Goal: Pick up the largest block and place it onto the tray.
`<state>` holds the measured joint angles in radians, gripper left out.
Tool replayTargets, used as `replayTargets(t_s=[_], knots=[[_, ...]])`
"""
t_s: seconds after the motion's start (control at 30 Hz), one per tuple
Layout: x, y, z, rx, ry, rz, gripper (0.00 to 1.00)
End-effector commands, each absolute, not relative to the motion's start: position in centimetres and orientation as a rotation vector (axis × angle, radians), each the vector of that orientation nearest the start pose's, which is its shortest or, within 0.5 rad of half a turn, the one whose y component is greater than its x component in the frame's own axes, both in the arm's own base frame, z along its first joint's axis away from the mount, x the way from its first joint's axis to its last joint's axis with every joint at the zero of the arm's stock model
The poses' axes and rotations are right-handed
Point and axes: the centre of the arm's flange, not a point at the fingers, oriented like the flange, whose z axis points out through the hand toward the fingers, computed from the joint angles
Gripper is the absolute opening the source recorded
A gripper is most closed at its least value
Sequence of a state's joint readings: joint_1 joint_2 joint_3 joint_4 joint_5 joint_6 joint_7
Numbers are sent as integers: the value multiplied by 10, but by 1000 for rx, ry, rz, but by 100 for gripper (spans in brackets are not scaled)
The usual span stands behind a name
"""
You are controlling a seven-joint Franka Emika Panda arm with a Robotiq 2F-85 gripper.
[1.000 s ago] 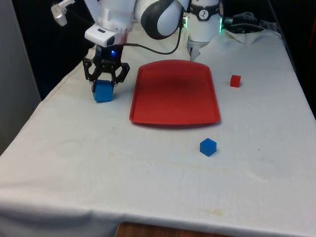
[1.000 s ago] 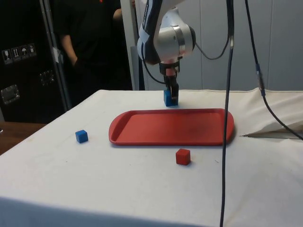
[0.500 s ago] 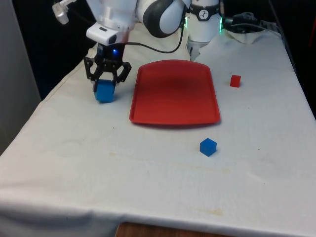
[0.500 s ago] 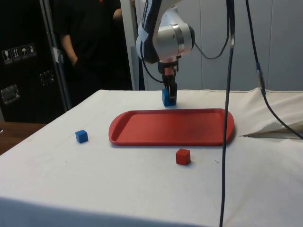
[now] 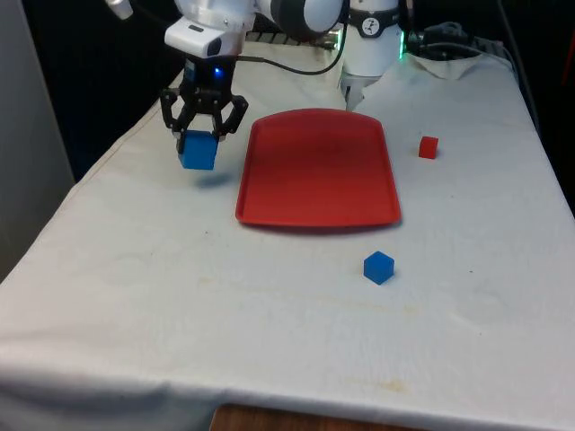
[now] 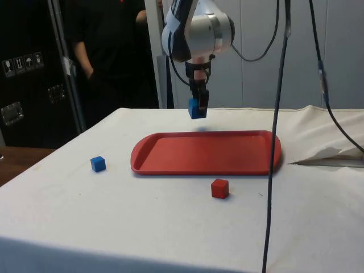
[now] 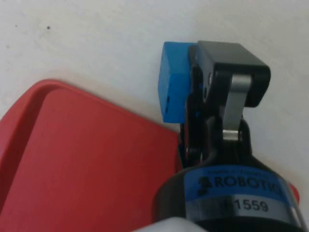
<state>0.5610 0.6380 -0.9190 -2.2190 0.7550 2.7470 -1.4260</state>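
The large blue block (image 5: 198, 151) hangs in the air above the cloth, just off the front view's left edge of the red tray (image 5: 316, 171). My gripper (image 5: 203, 139) is shut on it. In the side view the large blue block (image 6: 195, 108) and gripper (image 6: 198, 107) float beyond the far rim of the tray (image 6: 206, 152). The wrist view has the block (image 7: 173, 88) clamped between the black fingers (image 7: 224, 87), with the tray's corner (image 7: 77, 159) beside it. The block's shadow lies on the cloth below it.
A small blue cube (image 5: 378, 267) sits on the cloth in front of the tray. A small red cube (image 5: 429, 147) lies off the tray's other side. A person in dark clothes (image 6: 108, 51) stands behind the table. Cables (image 6: 276, 131) hang down near the tray.
The gripper has lifted the large blue block off the cloth and carried it slightly towards the tray. The other cubes and the tray have not moved.
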Motion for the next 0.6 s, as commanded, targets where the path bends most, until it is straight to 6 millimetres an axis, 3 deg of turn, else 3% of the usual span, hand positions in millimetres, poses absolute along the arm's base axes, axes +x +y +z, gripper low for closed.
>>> replayTargets(t_s=[0.0, 0.57], knots=[[507, -226, 225, -3306, -913, -89, 0], [506, -199, 245, -3256, -966, -142, 0]])
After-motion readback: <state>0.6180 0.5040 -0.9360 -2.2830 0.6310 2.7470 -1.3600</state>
